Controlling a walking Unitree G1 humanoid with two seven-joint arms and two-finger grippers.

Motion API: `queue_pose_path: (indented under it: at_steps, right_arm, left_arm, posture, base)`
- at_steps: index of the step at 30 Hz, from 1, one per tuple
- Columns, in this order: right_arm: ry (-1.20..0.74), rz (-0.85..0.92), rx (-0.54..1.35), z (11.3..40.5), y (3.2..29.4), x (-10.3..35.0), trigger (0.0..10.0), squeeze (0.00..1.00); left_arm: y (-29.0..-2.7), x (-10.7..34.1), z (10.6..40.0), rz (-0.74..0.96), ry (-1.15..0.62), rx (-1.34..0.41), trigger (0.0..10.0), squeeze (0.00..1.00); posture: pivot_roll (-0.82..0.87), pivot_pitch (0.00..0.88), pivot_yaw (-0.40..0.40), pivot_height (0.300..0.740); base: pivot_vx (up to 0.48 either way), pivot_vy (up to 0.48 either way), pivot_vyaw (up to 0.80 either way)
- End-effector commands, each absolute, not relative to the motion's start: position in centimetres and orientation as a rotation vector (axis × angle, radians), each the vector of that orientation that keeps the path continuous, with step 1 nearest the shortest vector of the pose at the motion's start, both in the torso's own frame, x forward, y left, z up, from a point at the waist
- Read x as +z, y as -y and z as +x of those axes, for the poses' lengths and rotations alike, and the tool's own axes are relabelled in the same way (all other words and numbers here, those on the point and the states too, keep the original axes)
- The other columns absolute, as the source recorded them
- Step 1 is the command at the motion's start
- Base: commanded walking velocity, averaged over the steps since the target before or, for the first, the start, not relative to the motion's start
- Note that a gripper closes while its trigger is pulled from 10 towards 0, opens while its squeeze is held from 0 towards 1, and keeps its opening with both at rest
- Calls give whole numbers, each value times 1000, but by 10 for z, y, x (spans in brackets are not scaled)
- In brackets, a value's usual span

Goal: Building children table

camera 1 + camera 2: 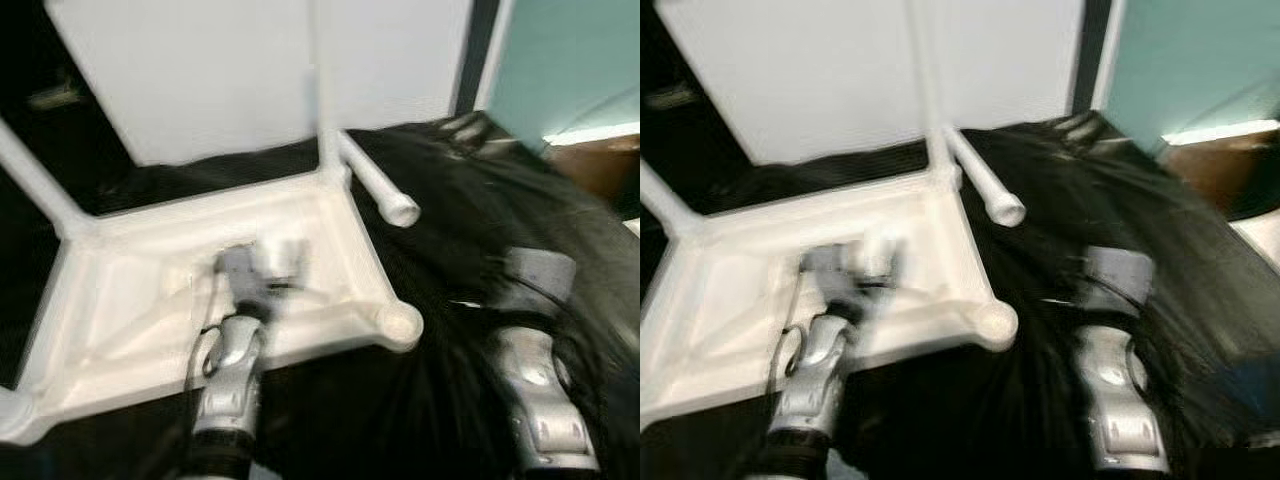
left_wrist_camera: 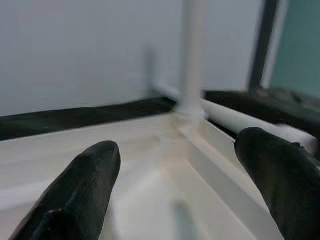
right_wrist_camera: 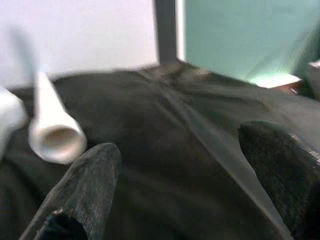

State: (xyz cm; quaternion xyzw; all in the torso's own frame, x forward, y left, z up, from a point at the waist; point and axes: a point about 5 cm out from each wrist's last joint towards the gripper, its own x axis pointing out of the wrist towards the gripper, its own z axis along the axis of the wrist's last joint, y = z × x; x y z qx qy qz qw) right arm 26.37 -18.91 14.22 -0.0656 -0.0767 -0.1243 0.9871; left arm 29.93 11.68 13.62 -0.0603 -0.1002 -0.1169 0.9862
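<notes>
Tabletop is upside down on the black cloth, so the leg sockets face up. One leg is standing in the far corner. A loose leg lies on the cloth just beside that corner, ready to fit. I've got the left gripper over the underside, fingers wide apart and empty. Right gripper is over the cloth near the loose leg, also wide apart and empty. Near socket is unfilled; I'd say that's next.

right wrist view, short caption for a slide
Open right hand hovering over black cloth, loose white table leg lying nearby.
</notes>
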Motion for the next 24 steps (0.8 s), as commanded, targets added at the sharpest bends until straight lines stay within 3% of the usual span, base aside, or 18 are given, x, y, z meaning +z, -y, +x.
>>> queue_pose_path:
  at_steps: [1,24]
  right_arm:
    - [150,-116,-215,264,179,141,10000,0]
    - [94,-187,-191,283,183,140,10000,0]
  left_arm:
    - [-124,122,295,-137,148,-199,10000,0]
    - [-124,123,292,-116,151,-213,10000,0]
  posture:
    - [-89,0,51,740]
    - [-69,16,58,740]
  base:
    - [0,0,0]
    - [0,0,0]
